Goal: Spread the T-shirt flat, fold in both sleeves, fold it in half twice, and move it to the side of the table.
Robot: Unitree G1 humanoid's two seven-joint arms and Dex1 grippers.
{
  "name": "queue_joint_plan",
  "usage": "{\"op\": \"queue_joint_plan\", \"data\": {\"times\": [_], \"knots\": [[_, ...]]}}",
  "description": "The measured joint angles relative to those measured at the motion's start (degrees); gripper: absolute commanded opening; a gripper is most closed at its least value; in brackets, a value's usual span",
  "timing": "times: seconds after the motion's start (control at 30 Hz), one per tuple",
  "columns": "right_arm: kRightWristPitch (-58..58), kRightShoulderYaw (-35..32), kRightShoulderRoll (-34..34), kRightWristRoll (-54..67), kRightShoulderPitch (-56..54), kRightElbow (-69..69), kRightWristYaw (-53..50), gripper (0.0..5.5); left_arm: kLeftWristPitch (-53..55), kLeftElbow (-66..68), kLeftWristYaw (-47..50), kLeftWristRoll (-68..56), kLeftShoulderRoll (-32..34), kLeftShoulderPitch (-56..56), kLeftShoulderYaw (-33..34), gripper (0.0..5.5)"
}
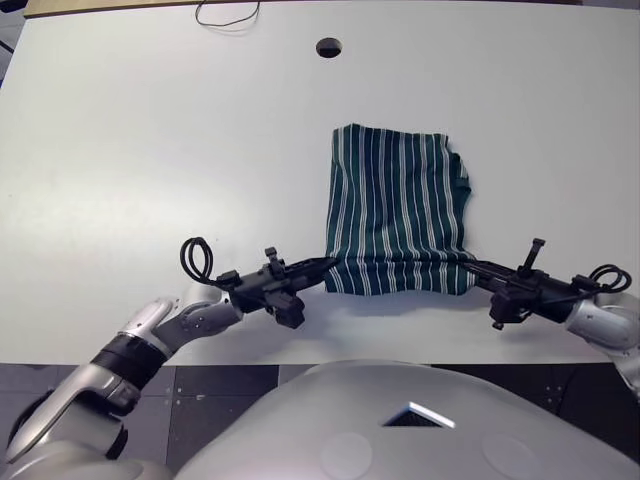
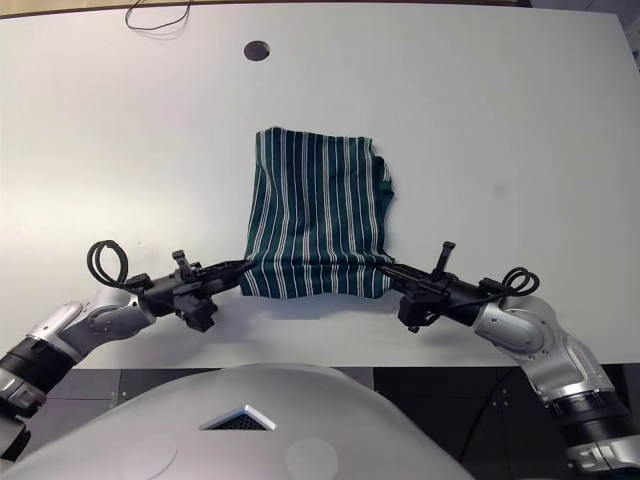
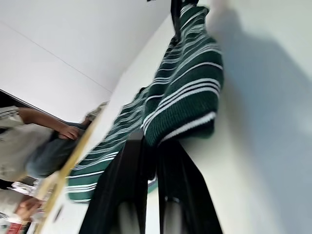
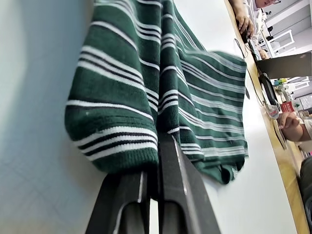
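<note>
**Two corners pinched, a fold to come**

Could lose a corner here. Grips only a small bit of cloth with the left gripper (image 1: 322, 265) and with the right gripper (image 1: 472, 266). Might let the T-shirt (image 1: 398, 205) slip out of one of them after a quick pull. Would then end up with a crooked fold. Could also go wrong by lifting one side higher than the other, twisting the stripes and bunching the cloth. Might drag the whole shirt along the table (image 1: 150, 160) instead of folding it, if pulled flat and low. Looks bumpy at the far right edge, and could get messier there.

Lies on the near half of the white table, about in the middle from side to side. Shows as a green striped block with no sleeves sticking out. Seems raised a little off the table along the near edge, judging by the dark shadow under it.

Reaches in low from both sides, with arms nearly flat over the near part of the table and pointing toward each other. Pinches the near left corner with the left gripper, with fingers tight together on the cloth. Pinches the near right corner with the right gripper, clamped on the cloth the same way. Holds both at about the same height, with the near hem stretched straight between them.
</note>
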Motion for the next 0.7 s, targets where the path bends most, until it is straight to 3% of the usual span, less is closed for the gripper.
{"op": "queue_joint_plan", "data": {"times": [0.43,0.7], "knots": [[7.9,-3.9,10.7,4.2,-13.5,2.9,-1.7,0.1,21.3,-1.3,-10.2,-7.8,-13.8,-4.0,9.2,0.11],[12.9,-2.6,18.2,-4.3,-26.8,12.0,-6.3,0.1,28.9,0.4,-17.7,-14.4,-18.0,-12.0,14.3,0.11]]}}
